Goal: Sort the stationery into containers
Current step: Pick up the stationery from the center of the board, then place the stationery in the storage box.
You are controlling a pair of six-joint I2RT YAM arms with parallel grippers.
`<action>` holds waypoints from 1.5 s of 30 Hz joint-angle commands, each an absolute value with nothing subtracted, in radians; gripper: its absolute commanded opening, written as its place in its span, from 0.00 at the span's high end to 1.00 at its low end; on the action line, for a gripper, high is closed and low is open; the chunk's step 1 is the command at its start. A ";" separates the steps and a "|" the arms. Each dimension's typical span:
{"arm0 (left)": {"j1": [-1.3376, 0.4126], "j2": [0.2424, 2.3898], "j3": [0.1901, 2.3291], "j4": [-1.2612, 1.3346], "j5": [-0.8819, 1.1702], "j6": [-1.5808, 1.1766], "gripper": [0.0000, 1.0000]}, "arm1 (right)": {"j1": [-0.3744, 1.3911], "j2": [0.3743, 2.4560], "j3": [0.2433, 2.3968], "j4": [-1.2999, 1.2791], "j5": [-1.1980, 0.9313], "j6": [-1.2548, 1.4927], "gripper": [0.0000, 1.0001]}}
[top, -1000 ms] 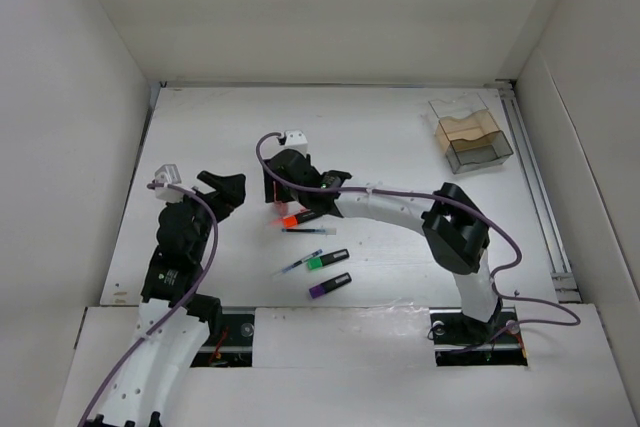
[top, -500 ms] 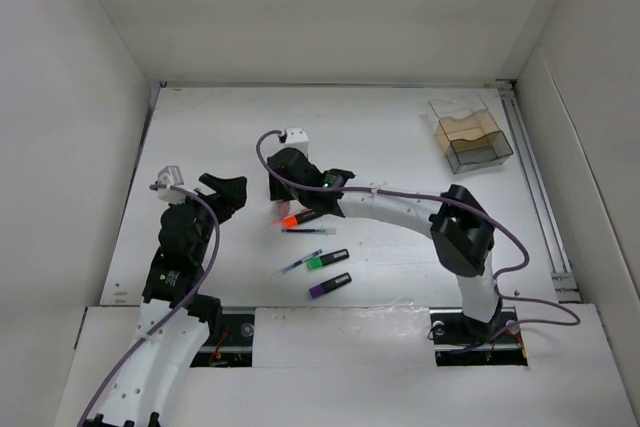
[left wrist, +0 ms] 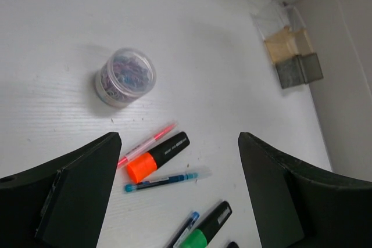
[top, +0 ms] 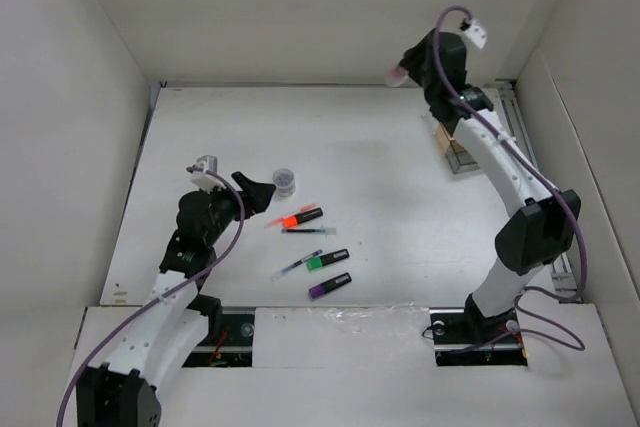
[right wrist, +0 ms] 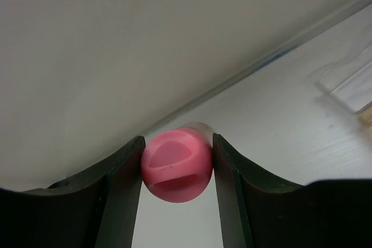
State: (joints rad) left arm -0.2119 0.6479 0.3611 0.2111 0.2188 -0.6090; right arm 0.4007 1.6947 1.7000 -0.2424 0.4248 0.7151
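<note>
**As sorting starts, first item nears home**

Since a second ago the left fingers (left wrist: 75,184) have crept in at nine o'clock, spread and empty, beside the clip jar (top: 285,181) and orange highlighter (top: 299,218). The right fingers (right wrist: 122,190), then at centre, now clench the pink-topped jar (top: 396,76) aloft at one o'clock near the organiser (left wrist: 299,71); its drop-off looks next.

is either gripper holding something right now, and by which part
The right gripper pinches the pink-topped jar by opposite sides at its pink end; the left gripper holds nothing.
</note>
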 commanded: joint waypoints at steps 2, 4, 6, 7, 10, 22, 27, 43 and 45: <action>-0.219 0.742 0.331 0.399 0.360 -0.551 0.20 | 0.238 1.782 1.848 -0.244 0.479 0.791 0.81; -0.219 0.782 0.331 0.423 0.373 -0.539 0.19 | 0.181 1.827 1.917 -0.274 0.489 0.811 0.81; -0.219 0.804 0.331 0.445 0.373 -0.528 0.19 | 0.114 1.888 2.003 -0.293 0.489 0.811 0.81; -0.219 0.804 0.331 0.455 0.383 -0.519 0.19 | 0.094 1.913 2.037 -0.305 0.489 0.811 0.81; -0.219 0.813 0.331 0.469 0.393 -0.508 0.19 | 0.034 2.017 2.181 -0.376 0.489 0.811 0.81; -0.261 0.822 0.331 0.502 0.425 -0.476 0.19 | -0.075 2.190 2.299 -0.428 0.555 0.756 0.82; -0.261 0.822 0.331 0.512 0.434 -0.466 0.19 | -0.075 2.200 2.241 -0.394 0.578 0.723 0.83; -0.261 0.822 0.331 0.522 0.443 -0.466 0.19 | -0.075 2.212 2.112 -0.364 0.578 0.713 0.83; -0.261 0.822 0.331 0.522 0.443 -0.466 0.19 | -0.075 2.212 2.103 -0.364 0.578 0.713 0.83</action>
